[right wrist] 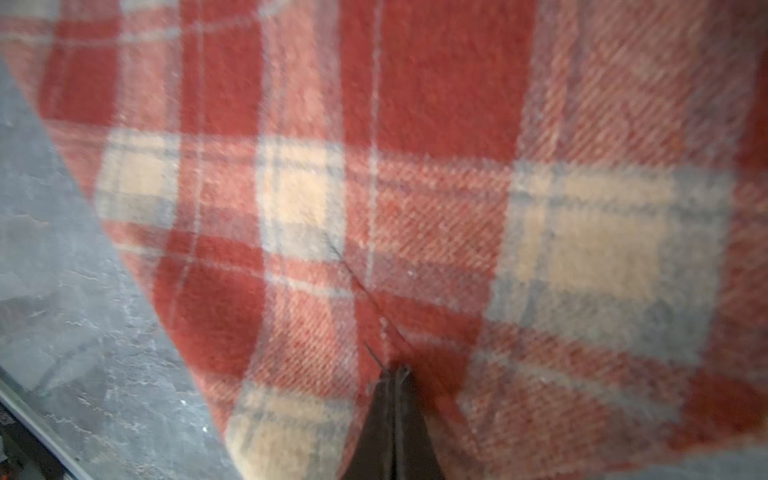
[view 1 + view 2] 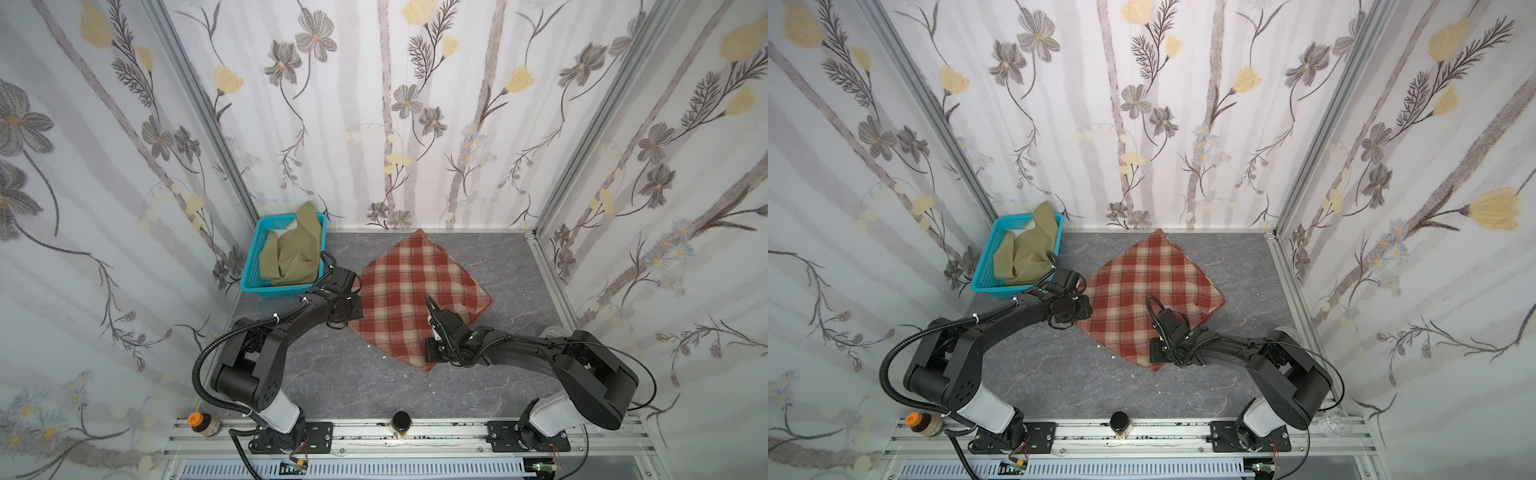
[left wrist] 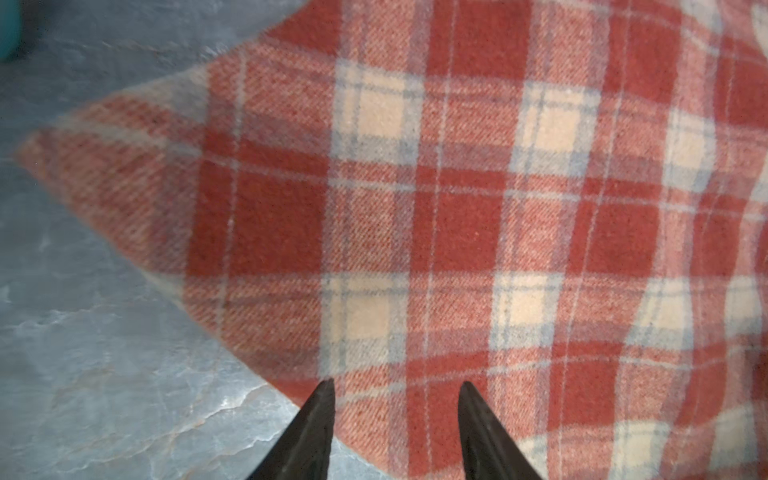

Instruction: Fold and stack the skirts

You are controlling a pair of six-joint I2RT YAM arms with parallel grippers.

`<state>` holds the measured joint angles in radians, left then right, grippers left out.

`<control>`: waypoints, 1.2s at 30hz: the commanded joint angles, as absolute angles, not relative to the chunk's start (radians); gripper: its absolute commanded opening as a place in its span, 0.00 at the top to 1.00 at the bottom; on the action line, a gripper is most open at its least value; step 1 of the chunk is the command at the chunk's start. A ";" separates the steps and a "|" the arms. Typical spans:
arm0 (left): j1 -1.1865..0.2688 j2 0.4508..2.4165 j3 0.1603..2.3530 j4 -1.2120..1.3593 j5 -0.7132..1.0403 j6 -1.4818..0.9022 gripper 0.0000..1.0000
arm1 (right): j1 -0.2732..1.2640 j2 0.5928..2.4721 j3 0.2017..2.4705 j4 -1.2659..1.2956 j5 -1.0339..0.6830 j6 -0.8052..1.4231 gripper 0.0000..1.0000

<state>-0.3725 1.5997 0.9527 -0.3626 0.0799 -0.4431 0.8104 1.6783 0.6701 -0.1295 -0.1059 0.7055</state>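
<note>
The rust-red and cream plaid skirt [image 2: 411,291] [image 2: 1142,282] lies folded flat, corner-on, in the middle of the grey table. The olive-green skirt [image 2: 295,253] [image 2: 1027,253] sits crumpled in a turquoise basket [image 2: 254,257] at the back left. My left gripper [image 3: 397,384] is open over the plaid skirt's [image 3: 457,208] left edge, with nothing between its fingers; in both top views it [image 2: 347,297] [image 2: 1073,297] sits beside the basket. My right gripper [image 1: 395,368] is shut, tips against the plaid cloth [image 1: 415,187] near its right front edge, a few loose threads at the tips.
Floral-papered walls close in the table [image 2: 332,374] on three sides. On the front rail stand an orange-capped bottle [image 2: 202,423] and a black-capped jar [image 2: 401,424]. A clear cup [image 2: 1335,424] sits at the rail's right end.
</note>
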 commanded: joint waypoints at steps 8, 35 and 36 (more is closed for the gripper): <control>-0.303 1.517 0.885 -0.365 0.048 -0.420 0.40 | 0.799 1.586 0.567 -0.322 -0.038 0.747 1.00; -0.318 1.470 0.755 -0.373 0.121 -0.408 0.66 | 0.748 1.417 0.505 -0.255 -0.101 0.810 1.00; -0.318 1.462 0.750 -0.373 0.104 -0.409 0.67 | 0.750 1.406 0.489 -0.255 -0.101 0.819 1.00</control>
